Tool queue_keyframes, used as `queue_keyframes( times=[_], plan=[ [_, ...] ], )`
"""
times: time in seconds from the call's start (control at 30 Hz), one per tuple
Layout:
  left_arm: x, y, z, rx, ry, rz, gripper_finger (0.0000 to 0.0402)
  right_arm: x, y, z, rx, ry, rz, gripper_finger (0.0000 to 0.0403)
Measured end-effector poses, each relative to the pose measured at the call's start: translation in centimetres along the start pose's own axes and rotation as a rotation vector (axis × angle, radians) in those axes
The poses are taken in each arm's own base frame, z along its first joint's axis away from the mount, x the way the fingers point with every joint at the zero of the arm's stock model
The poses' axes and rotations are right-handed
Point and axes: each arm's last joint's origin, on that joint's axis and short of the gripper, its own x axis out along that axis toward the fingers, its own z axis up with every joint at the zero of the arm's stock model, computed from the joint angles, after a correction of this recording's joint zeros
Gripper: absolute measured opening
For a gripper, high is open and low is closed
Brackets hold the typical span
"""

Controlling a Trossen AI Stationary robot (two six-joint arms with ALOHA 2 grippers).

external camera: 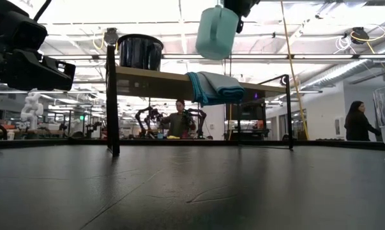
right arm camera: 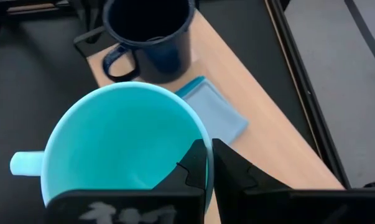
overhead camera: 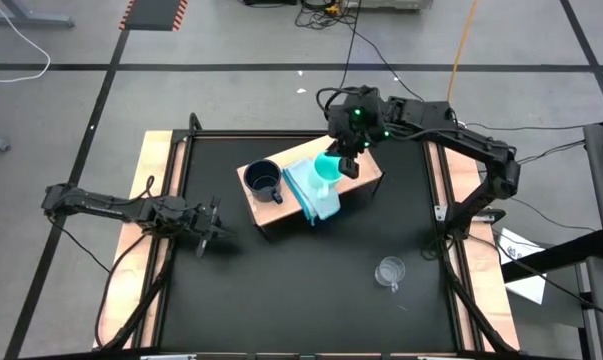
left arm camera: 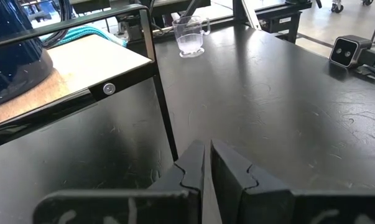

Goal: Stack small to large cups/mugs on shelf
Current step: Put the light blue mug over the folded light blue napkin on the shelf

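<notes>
Right pincer, upper centre of frame, clamps the rim of the turquoise handled cup above the light tan wooden shelf. The dark navy mug stands to its left. Left pincer, narrowed nearly closed, waits at left over the bench.

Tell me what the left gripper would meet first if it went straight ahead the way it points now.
Probably the shelf's dark front post. The left gripper, shut and empty, aims close beside it; a slight offset would send it onto open table toward the glass mug.
</notes>
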Motion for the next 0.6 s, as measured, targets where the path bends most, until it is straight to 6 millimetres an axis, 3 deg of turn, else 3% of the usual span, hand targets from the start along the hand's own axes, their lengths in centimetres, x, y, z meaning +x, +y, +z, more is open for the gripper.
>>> queue_keyframes(
  times=[0.27,0.6],
  plan=[
    [0.0,0.0,0.0,0.008,-0.005,0.001,0.0031,2.3,-2.0,0.6,0.012,0.068,-0.013,0.0002],
    [0.0,0.0,0.0,0.018,-0.002,0.000,0.0031,3.4,-2.4,2.5,-0.125,0.122,0.013,0.0002]
  ],
)
